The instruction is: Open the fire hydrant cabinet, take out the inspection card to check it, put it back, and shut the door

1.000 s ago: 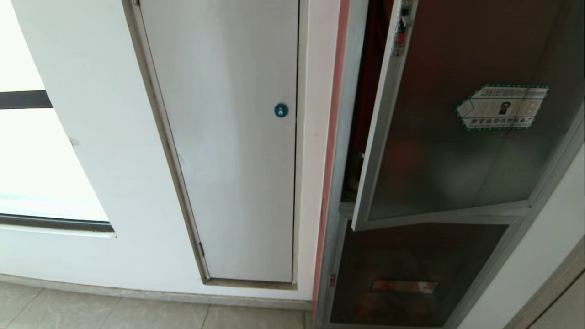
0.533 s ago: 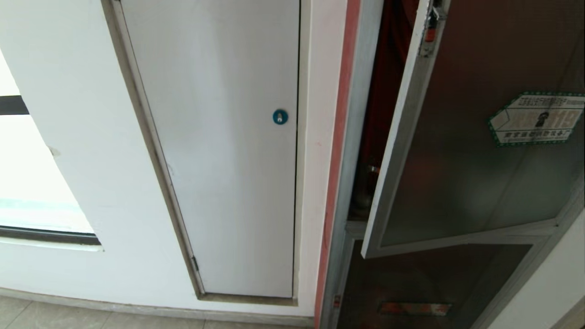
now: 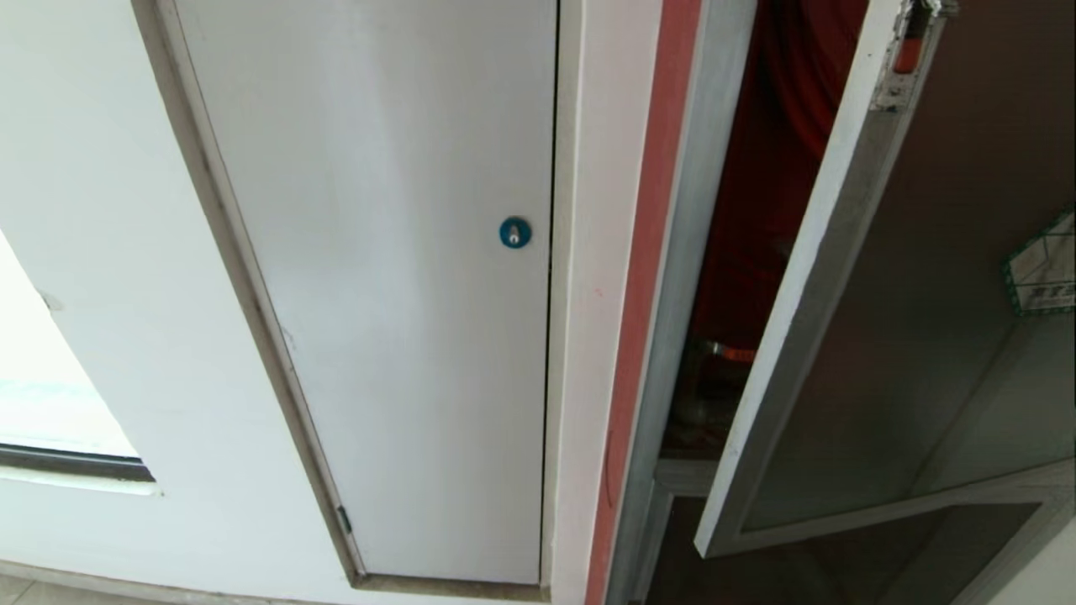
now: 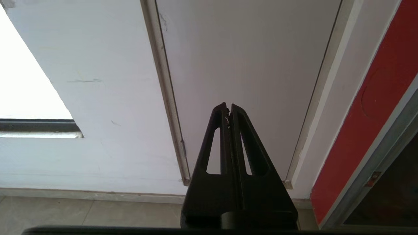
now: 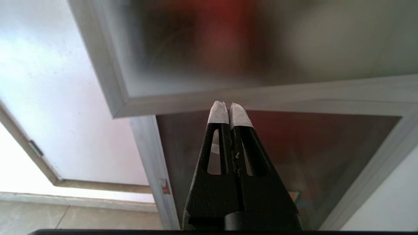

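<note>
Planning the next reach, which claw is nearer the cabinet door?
Right. The right claw points at the door, near its lower frame corner; the left claw faces the white panel beside the cabinet.

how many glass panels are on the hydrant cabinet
2: the door, ajar, upper right in the head view; a smaller lower dark glass panel below it. More may lie beyond the frame.

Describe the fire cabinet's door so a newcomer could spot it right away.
Right of the white panel with a round blue lock stands the fire hydrant cabinet. Its door hangs ajar: silver-framed dark glass, unlike the plain white panel.
</note>
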You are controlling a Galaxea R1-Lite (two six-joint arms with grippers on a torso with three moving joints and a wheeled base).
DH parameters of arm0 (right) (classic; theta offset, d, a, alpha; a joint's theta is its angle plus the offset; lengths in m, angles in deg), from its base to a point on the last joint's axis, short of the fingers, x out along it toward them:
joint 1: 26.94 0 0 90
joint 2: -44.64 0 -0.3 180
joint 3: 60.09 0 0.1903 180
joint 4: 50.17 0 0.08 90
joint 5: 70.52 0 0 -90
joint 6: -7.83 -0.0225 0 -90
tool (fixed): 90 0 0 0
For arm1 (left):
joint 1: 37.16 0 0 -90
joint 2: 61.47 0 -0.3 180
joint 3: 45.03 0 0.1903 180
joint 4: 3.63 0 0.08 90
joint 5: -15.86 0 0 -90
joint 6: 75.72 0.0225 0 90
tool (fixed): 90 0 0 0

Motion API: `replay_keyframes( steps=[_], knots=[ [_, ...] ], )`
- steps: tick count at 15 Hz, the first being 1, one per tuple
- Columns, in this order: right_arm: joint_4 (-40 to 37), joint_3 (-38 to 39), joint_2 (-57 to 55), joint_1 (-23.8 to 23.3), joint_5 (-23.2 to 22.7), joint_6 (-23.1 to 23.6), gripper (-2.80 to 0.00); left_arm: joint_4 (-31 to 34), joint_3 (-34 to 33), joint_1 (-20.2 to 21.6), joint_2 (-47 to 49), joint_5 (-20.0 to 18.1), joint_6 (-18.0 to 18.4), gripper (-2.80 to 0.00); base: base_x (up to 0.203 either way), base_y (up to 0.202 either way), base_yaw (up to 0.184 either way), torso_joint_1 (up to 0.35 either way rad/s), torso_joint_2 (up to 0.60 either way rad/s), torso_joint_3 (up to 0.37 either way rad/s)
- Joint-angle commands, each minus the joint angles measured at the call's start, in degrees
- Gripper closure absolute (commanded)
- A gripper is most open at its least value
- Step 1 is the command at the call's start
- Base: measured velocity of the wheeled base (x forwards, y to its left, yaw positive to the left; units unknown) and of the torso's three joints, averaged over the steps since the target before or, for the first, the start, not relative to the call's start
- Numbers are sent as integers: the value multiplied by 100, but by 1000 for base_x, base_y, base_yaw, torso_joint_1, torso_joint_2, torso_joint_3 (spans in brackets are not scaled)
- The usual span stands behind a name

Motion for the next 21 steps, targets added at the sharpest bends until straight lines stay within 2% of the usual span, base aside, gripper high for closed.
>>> replay_keyframes(
  steps=[1, 7, 21],
  knots=[
    [4, 16, -9, -2, 0, 0, 0, -2, -62, -1, 7, -5, 2, 0, 194, 0, 2, 5, 5, 2],
    [4, 13, -9, -2, 0, 0, 0, -2, -62, -1, 7, -5, -6, 0, 183, 0, 0, 2, 2, 1],
    [4, 18, -9, -2, 0, 0, 0, -2, -64, -1, 7, -5, -6, 0, 0, 0, 0, 0, 0, 0]
  ],
)
